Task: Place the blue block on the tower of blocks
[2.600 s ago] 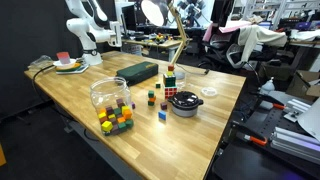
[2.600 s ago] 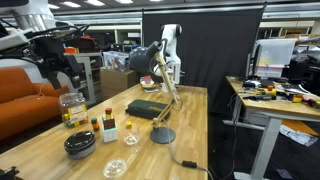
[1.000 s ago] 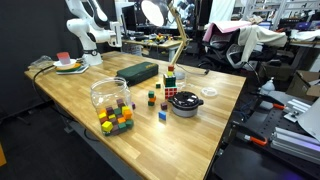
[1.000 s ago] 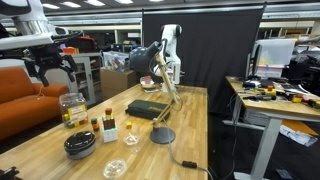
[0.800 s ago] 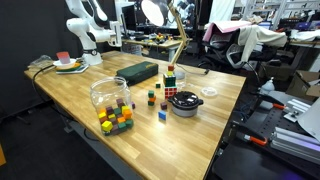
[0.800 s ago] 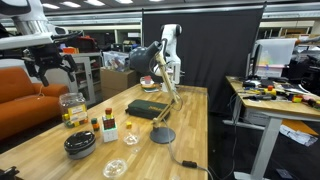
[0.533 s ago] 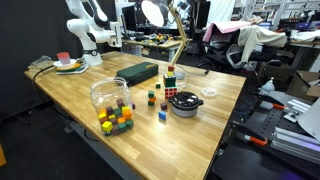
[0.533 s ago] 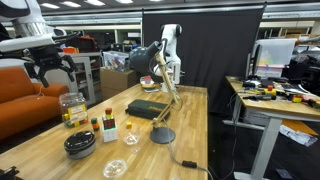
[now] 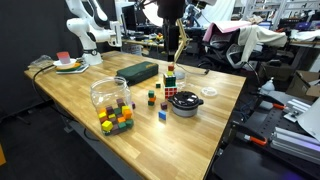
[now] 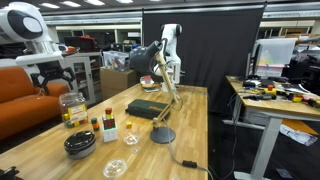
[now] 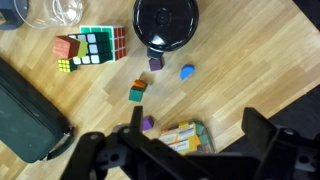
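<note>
your gripper (image 11: 186, 150) hangs high over the table (image 11: 250, 60) with its jaws spread wide and nothing between them. the wrist view and the second exterior view tell you that: in the first exterior view the tool is a dark shape too small to read. the blue block (image 11: 187, 71) lies flat on the wood just below the black bowl (image 11: 165, 22) in the wrist view, apart from the bowl and well clear of your fingers (image 11: 100, 155). in an exterior view the blue block (image 9: 162, 115) sits on the camera side of the bowl, near it but not touching. the tower of blocks (image 9: 170, 72) stands on the puzzle cube (image 9: 170, 92), and both exterior views show its height. the wrist view looks straight down on the cube's coloured face, with a reddish block at its left edge. in an exterior view the tower (image 10: 108, 118) shows again, but the blue block is too small to pick out there.
</note>
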Robot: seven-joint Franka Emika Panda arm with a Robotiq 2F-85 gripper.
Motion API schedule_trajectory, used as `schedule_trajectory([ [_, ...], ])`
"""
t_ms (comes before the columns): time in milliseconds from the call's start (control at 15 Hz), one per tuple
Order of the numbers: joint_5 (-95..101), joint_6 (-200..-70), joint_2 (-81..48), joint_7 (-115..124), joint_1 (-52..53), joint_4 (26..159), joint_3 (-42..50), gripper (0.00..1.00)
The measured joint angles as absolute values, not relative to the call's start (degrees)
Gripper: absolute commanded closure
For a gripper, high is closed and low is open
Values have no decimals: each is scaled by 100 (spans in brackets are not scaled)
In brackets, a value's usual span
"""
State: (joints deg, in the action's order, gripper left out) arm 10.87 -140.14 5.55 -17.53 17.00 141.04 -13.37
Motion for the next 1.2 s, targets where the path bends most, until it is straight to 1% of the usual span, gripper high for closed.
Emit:
schedule_trajectory([
  [200,1221,-14014,17,-1422,1677,13731,-1338,0],
  [600,1219,-14011,-26,-1404,1676,13675,-1338,0],
  [800,876,-14021,-135,-1471,1688,13675,-1377,0],
  [1200,330,-14370,-1051,-1350,1625,13469,-1393,0],
])
